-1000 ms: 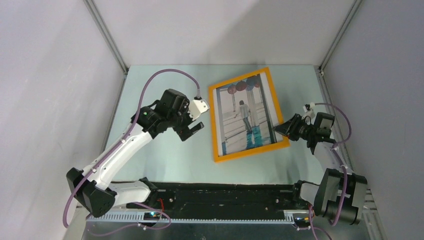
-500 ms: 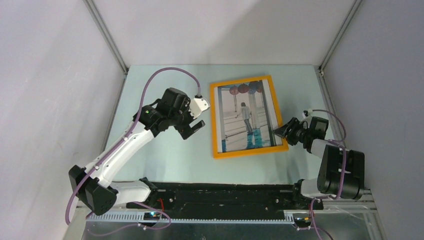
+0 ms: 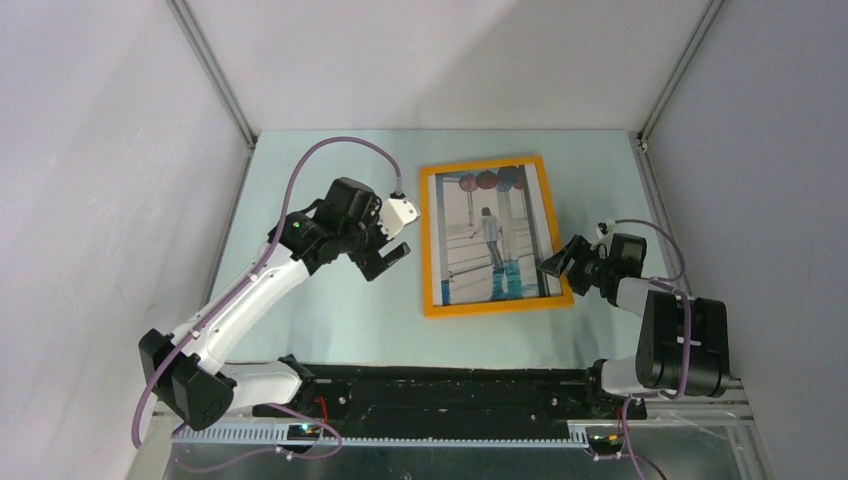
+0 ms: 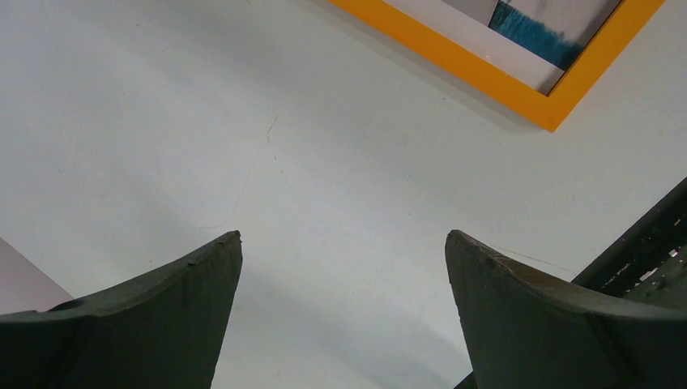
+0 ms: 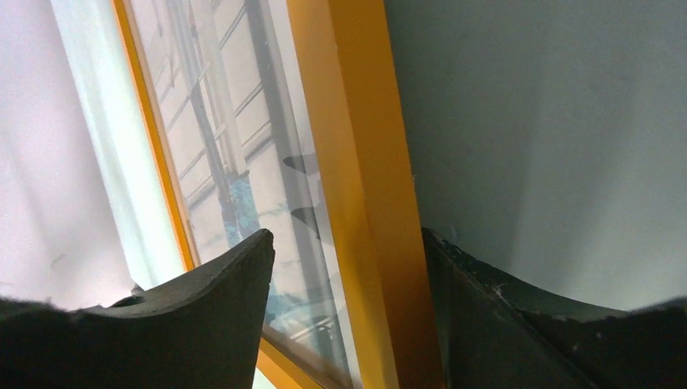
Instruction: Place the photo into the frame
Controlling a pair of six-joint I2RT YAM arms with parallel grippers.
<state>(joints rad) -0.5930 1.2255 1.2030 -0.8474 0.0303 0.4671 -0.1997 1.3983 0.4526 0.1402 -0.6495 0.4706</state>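
The orange-yellow frame lies flat on the pale table with the photo inside it, picture side up. My right gripper sits at the frame's right rail, short of the near corner. In the right wrist view its jaws stand apart astride the frame's right rail. One finger hangs over the photo and the other finger is just outside the rail. My left gripper hovers open left of the frame, nothing between its fingers. The frame's near left corner shows ahead of it.
Grey walls close in the table on the left, back and right. The black base rail runs along the near edge, and its edge shows in the left wrist view. A purple cable arcs over the left arm.
The frame has swung from a tilt to lie squarer and flat on the table. My right gripper's jaws have widened off the frame's rail, and that arm has drawn lower. The left arm is still.
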